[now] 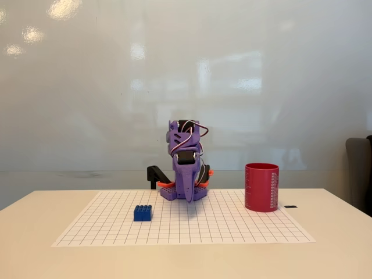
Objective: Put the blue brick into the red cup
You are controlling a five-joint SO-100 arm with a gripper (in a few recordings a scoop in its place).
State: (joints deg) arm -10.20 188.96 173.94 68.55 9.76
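Oddly, the folded purple arm hides its own gripper (189, 195): the tip points down at the grid sheet (232, 229), and whether the fingers are apart or together cannot be told. Left of the arm lies the blue brick (143, 213), small, studded, bright. Right of the arm stands the red cup (261, 186), upright, faint white print down its side.

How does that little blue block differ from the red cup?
The blue brick is small, boxy and studded on top; the red cup is far taller, round and printed with white markings. The brick lies left of the arm, the cup stands to its right. Both rest on the gridded sheet, untouched.
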